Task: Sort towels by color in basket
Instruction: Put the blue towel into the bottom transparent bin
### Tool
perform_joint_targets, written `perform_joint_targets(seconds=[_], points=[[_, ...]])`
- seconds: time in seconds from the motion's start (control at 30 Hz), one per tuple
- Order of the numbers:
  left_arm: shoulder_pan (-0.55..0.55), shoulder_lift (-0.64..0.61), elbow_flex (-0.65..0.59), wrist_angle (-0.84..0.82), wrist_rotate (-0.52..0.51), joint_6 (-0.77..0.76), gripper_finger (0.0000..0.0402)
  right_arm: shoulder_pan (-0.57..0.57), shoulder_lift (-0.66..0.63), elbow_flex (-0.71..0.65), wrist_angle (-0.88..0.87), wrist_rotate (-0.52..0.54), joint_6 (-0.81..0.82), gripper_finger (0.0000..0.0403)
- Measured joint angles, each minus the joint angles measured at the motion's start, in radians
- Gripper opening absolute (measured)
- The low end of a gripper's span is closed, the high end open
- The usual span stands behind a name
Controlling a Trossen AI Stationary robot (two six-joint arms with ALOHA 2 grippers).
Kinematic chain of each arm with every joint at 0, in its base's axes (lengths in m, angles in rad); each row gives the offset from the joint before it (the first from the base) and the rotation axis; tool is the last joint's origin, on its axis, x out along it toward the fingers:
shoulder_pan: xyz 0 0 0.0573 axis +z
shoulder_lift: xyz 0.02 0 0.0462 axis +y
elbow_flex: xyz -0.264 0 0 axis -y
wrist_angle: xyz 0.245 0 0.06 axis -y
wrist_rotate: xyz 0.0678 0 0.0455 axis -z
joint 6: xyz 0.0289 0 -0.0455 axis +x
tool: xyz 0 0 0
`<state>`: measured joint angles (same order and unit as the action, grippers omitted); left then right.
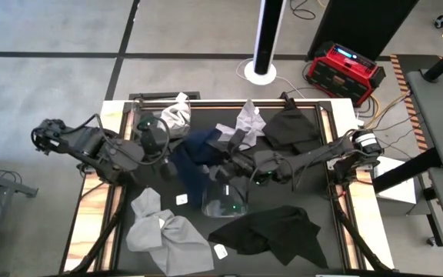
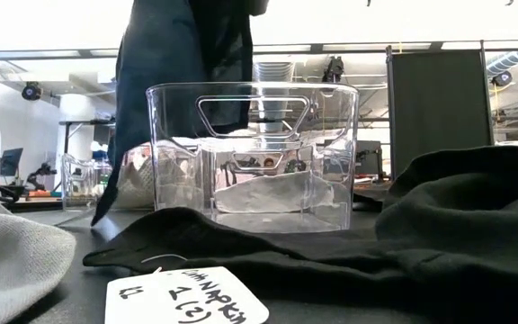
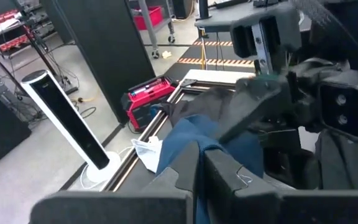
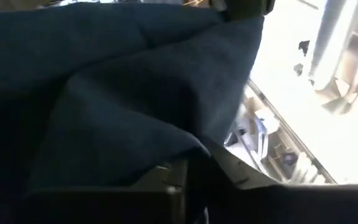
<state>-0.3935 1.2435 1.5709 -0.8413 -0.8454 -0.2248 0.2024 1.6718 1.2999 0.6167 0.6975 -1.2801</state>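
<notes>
The right claw [image 1: 223,171], clenched on the navy towel [image 1: 194,163], holds it at frame centre, hanging just above-left of the clear basket [image 1: 225,201]; left claw [image 1: 154,137] at upper left, also gripping it.

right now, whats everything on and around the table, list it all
navy towel: one, dark blue, held up between both grippers over the table's middle
clear baskets: two, transparent, table centre and back left, a pale cloth behind the centre one in the low view
grey towels: about four; two at the front left, two at the back edge
black towels: two; front right, back right
paper tags: a few, white, front of the table
red box: one, on the floor behind the table
left gripper: shut on the navy towel
right gripper: shut on the navy towel
</notes>
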Motion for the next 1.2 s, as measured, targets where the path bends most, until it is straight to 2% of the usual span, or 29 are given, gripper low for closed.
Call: perform_joint_targets(seconds=[0.17,0.4,0.57,0.73,0.93,1.2], points=[[0.001,-0.019,0.005,-0.114,-0.005,0.004,0.0022,0.000,-0.008,0.035,-0.020,0.010,0.044,0.0009],[0.000,-0.042,0.005,-0.271,-0.042,-0.083,0.0109,-0.004,-0.100,0.082,-0.195,-0.012,0.228,0.0008],[0.000,-0.055,0.005,-0.297,-0.062,-0.063,0.0157,-0.014,-0.211,0.088,-0.315,-0.143,0.380,0.0008],[0.000,-0.057,0.005,-0.314,-0.041,-0.061,0.0169,-0.029,-0.329,0.088,-0.407,-0.267,0.523,0.0008],[0.000,-0.051,-0.017,-0.277,0.155,-0.019,0.0169,-0.046,-0.420,0.089,-0.461,-0.440,0.658,0.0008],[0.001,-0.051,-0.137,0.018,0.179,0.128,0.0172,-0.046,-0.467,0.089,-0.458,-0.473,0.679,0.0008]])
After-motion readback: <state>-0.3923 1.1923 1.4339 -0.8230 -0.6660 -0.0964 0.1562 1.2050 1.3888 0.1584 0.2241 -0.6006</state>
